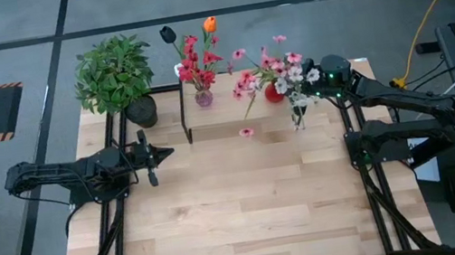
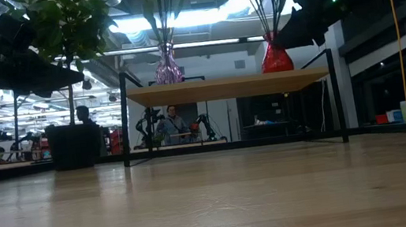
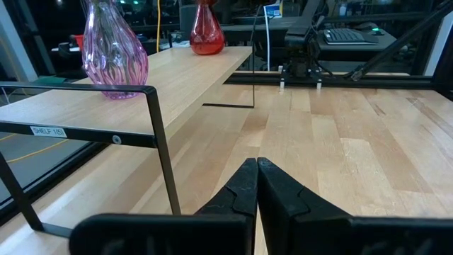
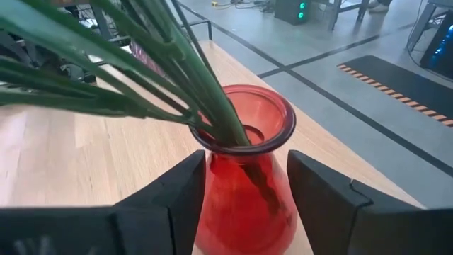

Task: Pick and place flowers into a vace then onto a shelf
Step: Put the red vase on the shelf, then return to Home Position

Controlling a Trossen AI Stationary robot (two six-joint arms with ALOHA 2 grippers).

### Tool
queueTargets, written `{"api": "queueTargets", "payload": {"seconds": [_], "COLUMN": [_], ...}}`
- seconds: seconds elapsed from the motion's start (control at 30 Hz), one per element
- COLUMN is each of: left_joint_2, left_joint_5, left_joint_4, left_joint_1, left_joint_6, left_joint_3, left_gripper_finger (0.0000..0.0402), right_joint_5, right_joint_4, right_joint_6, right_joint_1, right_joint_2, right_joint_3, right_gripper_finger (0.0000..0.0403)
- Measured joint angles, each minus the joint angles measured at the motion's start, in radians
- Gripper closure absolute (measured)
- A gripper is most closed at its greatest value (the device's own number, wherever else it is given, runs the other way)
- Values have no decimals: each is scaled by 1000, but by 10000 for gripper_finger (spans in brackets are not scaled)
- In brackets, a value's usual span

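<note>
My right pincer point(image 4: 244, 205) stands with its fingers apart on either side of the red vase point(image 4: 246, 180), one finger to each flank of its belly, because the vase sits on the shelf point(image 2: 227, 87) and I need both sides covered either to steady it or to let it go cleanly; whether the pads actually touch the glass I cannot tell. The flowers point(image 1: 278, 69) rest with their green stems bundled down through the vase's mouth, their pink and white blooms leaning out above the shelf's right end, so the weight sits high and the vase would tip if nudged sideways. Toward the shelf's other end stands the purple vase point(image 2: 167, 67) with its own red and orange blooms. One of the pink blooms hangs in the air just in front of the shelf. My left pincer point(image 3: 256, 185) hovers well above the desk beside the shelf's left end, fingers pressed together and empty, out of the way.
</note>
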Motion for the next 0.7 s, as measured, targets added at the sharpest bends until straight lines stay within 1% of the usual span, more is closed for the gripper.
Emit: {"api": "queueTargets", "payload": {"seconds": [0.23,0.43,0.7], "left_joint_2": [0,0,0], "left_joint_5": [0,0,0], "left_joint_4": [0,0,4], "left_joint_1": [0,0,0], "left_joint_6": [0,0,-1], "left_joint_3": [0,0,0], "left_gripper_finger": [398,397,396], "right_joint_5": [0,1,2], "right_joint_4": [-19,-90,-143], "right_joint_6": [-8,-24,-33], "right_joint_1": [0,0,0], "right_joint_2": [-38,-90,-167], "right_joint_3": [0,0,0], "right_gripper_finger": [202,202,202]}}
